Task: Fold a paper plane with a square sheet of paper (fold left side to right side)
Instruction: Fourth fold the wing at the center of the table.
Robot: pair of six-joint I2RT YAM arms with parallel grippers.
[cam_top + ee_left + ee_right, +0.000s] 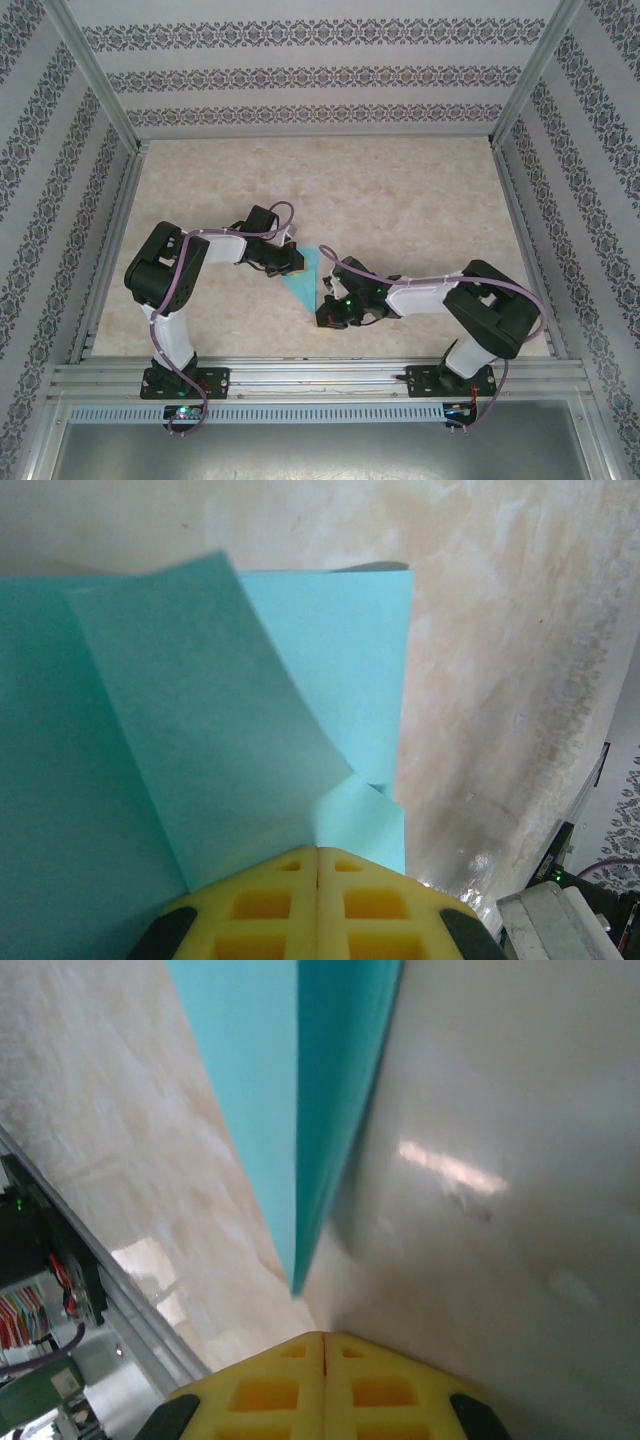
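You have the sheet of paper [200, 730] part folded, just ahead of your closed left claw [318, 852] and closed right claw [325, 1336]; more folds are left.

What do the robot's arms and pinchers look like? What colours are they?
The left arm and right arm have white links joined by chunky black joints, with a purple cable looping along each. A tiny green light glows on the right one. The left gripper and right gripper have yellow fingers with square hollows.

One sheet of paper [305, 278], one bench [400, 190]; two arms (left arm [170, 275], right arm [485, 310]); two hands (left hand [318, 852], right hand [323, 1336]).
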